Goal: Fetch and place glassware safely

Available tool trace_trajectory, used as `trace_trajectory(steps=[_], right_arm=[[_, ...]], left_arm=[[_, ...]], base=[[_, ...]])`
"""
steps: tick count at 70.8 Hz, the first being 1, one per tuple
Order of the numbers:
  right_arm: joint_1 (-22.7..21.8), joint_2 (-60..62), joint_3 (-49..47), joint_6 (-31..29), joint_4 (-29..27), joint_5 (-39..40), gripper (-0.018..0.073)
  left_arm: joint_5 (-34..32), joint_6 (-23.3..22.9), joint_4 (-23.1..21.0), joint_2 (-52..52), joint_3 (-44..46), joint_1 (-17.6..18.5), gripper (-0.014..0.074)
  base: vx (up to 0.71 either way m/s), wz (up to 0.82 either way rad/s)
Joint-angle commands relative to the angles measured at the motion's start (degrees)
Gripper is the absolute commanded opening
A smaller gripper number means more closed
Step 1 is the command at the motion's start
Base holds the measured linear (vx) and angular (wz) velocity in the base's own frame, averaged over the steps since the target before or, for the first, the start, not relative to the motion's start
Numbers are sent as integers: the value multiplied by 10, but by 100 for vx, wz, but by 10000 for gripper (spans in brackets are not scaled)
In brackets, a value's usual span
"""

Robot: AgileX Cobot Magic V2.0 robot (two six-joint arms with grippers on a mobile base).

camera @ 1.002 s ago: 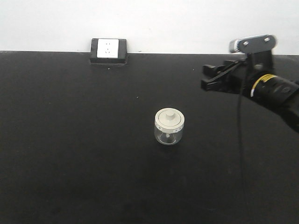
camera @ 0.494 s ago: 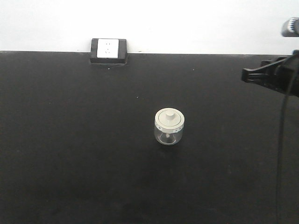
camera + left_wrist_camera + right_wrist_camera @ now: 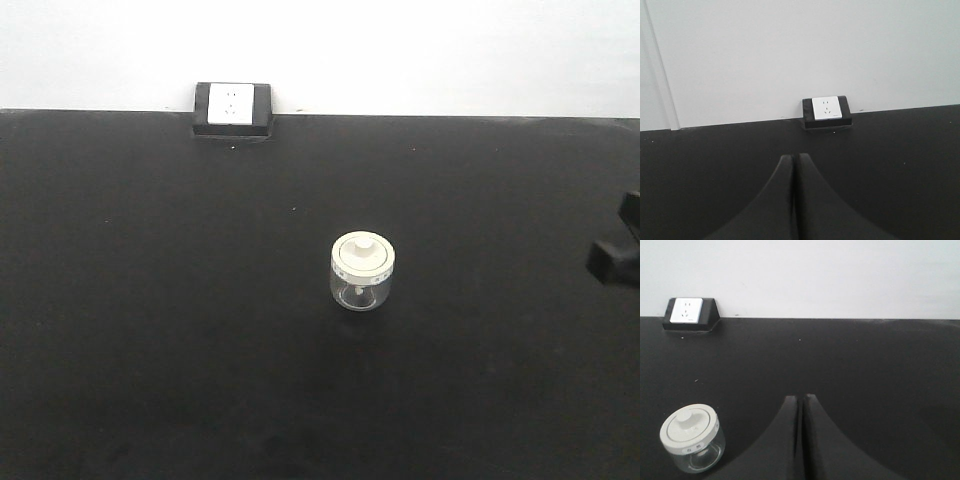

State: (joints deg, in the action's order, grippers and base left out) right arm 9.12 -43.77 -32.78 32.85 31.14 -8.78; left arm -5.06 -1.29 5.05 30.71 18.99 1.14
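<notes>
One jar (image 3: 363, 272) stands upright at the centre of the black table (image 3: 150, 330), unmoved. The right gripper (image 3: 801, 399), jaws together, has pulled back from the upper right to the frame's right edge, well apart from the jar. The left gripper (image 3: 794, 157) is closed, facing the wall socket (image 3: 826, 108).

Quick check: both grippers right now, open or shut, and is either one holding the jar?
Left gripper: shut, holding nothing.
Right gripper: shut, holding nothing; the jar stands apart on the table.
</notes>
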Motion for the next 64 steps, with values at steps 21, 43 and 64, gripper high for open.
trace_trajectory(steps=[21, 43, 64], right_arm=[[-3, 217, 118, -2, 10, 29, -4], [-3, 362, 174, -2, 9, -54, -3], [-3, 390, 175, -4, 10, -99, -3]], left_arm=[[-42, -3, -3, 4, 15, 4, -7], [-42, -3, -3, 4, 15, 4, -7], [-42, -3, -3, 4, 15, 4, -7]], base=[[0, 0], [0, 0], [0, 0]])
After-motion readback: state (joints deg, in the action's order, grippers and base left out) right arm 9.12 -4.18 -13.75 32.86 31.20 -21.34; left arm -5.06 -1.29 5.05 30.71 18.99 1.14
